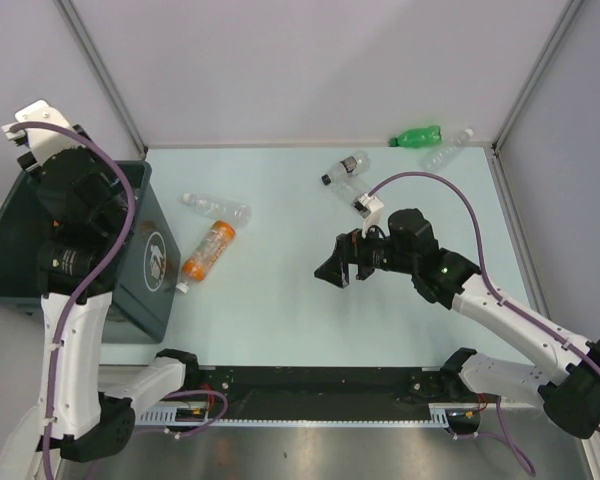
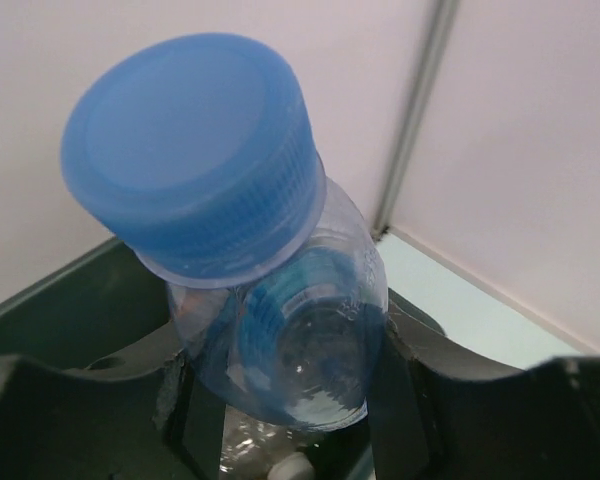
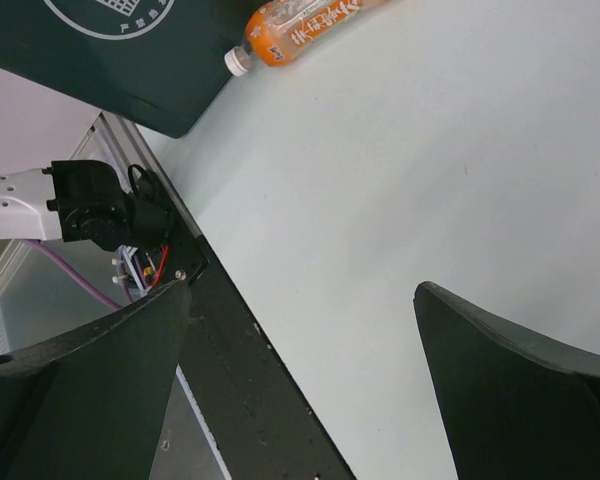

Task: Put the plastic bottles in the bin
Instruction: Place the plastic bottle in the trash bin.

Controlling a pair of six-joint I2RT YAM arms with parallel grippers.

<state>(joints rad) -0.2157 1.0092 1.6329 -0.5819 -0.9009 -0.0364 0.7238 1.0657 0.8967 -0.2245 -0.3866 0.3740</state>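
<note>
Over on the left side, the left hand [image 2: 280,420] is up above the bin [image 1: 130,300], pinched in narrow on a clear blue-capped bottle [image 2: 280,330], fingers on either side of the body just under the shoulder, cap pointing back at the wrist. The right hand [image 3: 302,300] hangs over the middle of the counter [image 1: 280,310], spread wide with nothing in it. Left lying out there: an orange bottle [image 1: 208,250] just beside the bin wall, a clear one [image 1: 217,207] near it, two black-capped clear ones [image 1: 345,168] further back, and a green bottle [image 1: 417,136] with another clear one [image 1: 448,150] along the far edge. My guess is they all weigh next to nothing, look empty, thin walls that'll dent under a squeeze, and smooth enough to squirt out or roll away. I'd go across the fat middle of the body, jaws square to its length, not at the cap or neck
</note>
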